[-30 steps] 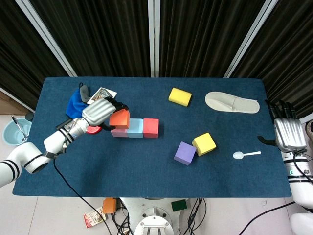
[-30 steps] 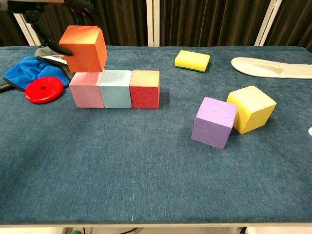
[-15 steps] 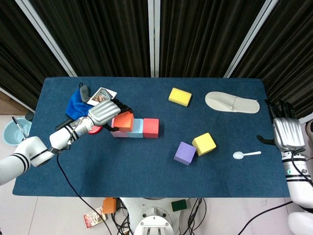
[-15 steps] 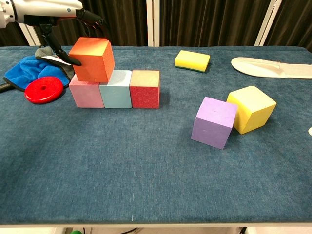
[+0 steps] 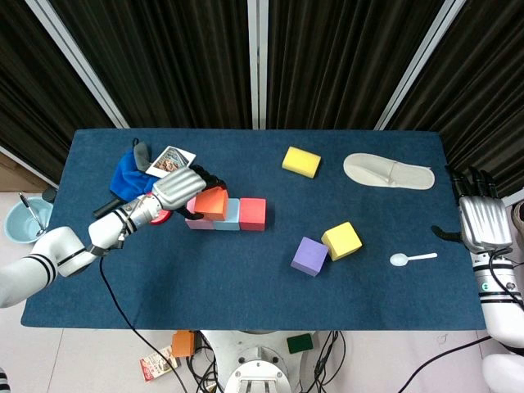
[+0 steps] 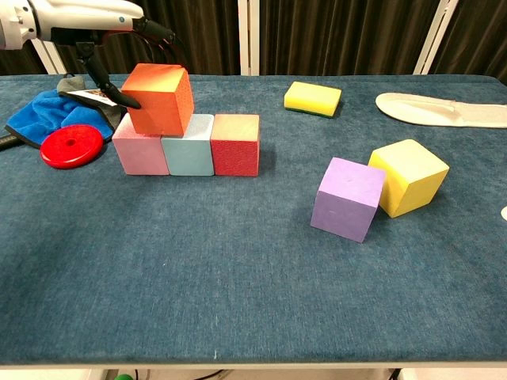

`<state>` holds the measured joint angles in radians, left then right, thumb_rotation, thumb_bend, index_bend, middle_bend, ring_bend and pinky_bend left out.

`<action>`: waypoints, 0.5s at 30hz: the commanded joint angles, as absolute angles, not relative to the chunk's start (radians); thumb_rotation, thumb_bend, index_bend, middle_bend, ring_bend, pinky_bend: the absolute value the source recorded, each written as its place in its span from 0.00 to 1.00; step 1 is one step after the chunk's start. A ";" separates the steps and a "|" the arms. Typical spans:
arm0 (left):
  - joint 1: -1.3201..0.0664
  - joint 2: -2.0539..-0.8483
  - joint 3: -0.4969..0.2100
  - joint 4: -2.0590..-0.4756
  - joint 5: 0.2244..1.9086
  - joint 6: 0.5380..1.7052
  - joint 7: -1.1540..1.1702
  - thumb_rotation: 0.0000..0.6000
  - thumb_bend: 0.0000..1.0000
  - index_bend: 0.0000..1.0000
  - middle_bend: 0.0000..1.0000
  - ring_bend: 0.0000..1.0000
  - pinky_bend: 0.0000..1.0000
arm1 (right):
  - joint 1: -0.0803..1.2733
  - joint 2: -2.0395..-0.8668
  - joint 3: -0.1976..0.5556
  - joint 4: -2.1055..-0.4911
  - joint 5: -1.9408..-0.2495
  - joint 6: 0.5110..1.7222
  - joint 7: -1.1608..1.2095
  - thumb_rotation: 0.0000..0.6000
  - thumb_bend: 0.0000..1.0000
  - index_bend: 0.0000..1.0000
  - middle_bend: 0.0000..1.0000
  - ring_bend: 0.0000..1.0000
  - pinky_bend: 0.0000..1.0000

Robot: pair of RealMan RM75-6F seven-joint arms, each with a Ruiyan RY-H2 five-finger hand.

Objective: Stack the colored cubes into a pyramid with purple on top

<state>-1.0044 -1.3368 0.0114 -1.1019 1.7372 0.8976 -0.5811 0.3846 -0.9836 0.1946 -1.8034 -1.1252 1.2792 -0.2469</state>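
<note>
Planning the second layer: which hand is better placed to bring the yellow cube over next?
Right, probably. The yellow foam cube lies on the right hand's side, and that hand holds nothing. The left hand holds the orange foam cube over the bottom row.

The left hand [image 6: 87, 16] is cut off by the chest view's top edge; its fingers show beside the orange cube [image 5: 211, 202], and the pink cube [image 5: 194, 221] beneath.

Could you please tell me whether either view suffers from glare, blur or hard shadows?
Head view: even, sharp lighting, only faint shadows beside the purple cube. Chest view: crisp, with soft shadows under the cubes; the left robot hand is cropped at the top, its white shell bright.
</note>
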 commanded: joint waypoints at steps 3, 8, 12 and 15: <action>-1.015 -1.339 0.011 -1.115 1.719 0.883 -0.564 1.00 0.18 0.31 0.29 0.30 0.26 | 0.380 -0.982 0.195 -1.799 -1.128 1.276 -0.242 1.00 0.07 0.00 0.13 0.00 0.00; -1.022 -1.343 0.011 -1.122 1.705 0.874 -0.544 1.00 0.18 0.30 0.29 0.30 0.26 | 0.376 -0.981 0.197 -1.794 -1.132 1.273 -0.234 1.00 0.07 0.00 0.13 0.00 0.00; -1.023 -1.342 0.011 -1.134 1.688 0.865 -0.537 1.00 0.18 0.30 0.29 0.30 0.26 | 0.375 -0.980 0.199 -1.790 -1.134 1.270 -0.230 1.00 0.07 0.00 0.13 0.00 0.00; -1.023 -1.337 0.011 -1.148 1.675 0.857 -0.536 1.00 0.18 0.30 0.29 0.30 0.26 | 0.375 -0.980 0.201 -1.786 -1.136 1.267 -0.226 1.00 0.07 0.00 0.13 0.00 0.00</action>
